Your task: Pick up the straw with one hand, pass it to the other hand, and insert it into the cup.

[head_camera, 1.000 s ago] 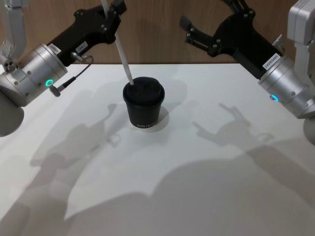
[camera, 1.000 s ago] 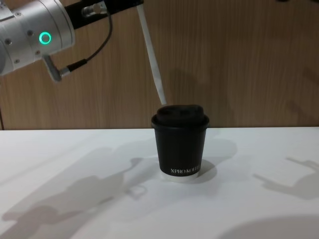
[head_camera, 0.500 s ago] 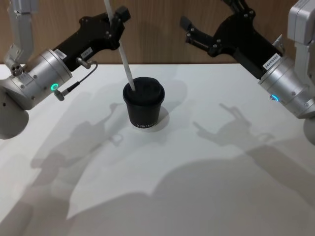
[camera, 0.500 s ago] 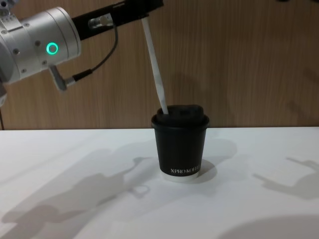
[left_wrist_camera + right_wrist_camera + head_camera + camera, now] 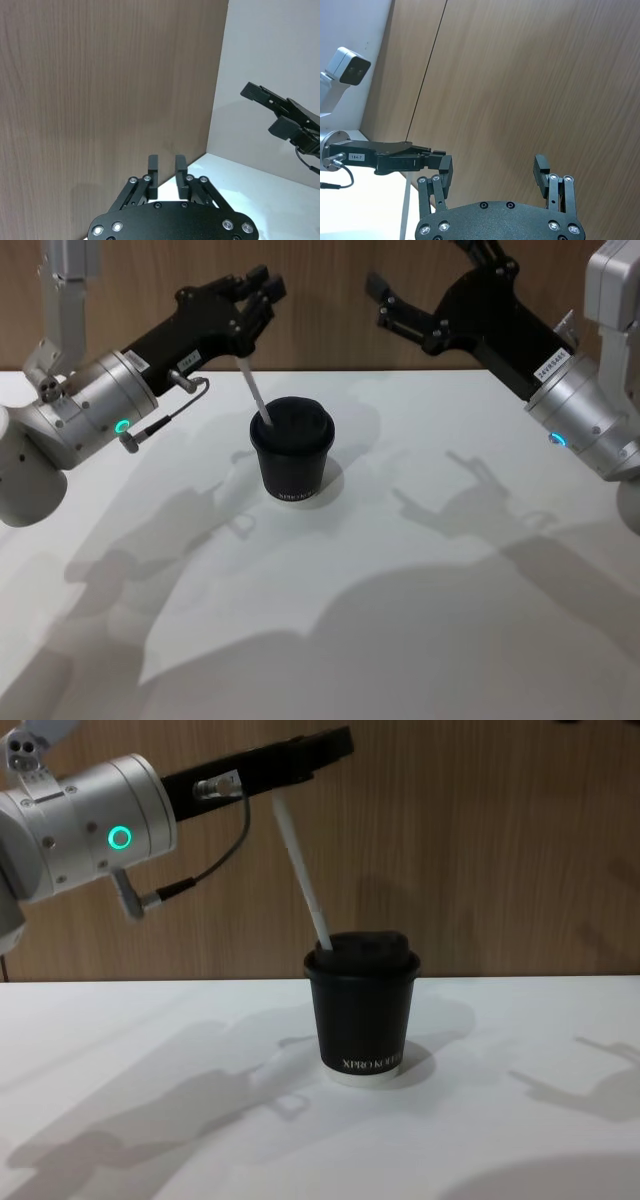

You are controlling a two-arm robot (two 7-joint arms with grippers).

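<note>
The straw point(image 5: 252, 392) stood tilted in the cup point(image 5: 291, 449), insertion apparently done; left claw point(image 5: 258, 298) hovered slightly parted, right claw point(image 5: 400, 312) open, parked.

A plain white table point(image 5: 400, 620); on it stands the black cup point(image 5: 291, 461), upright, just below and beside the left gripper point(image 5: 258, 295); shadows cross the surface.

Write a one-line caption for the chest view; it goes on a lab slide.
The straw leans in the cup lid, left end effector just above its top.
</note>
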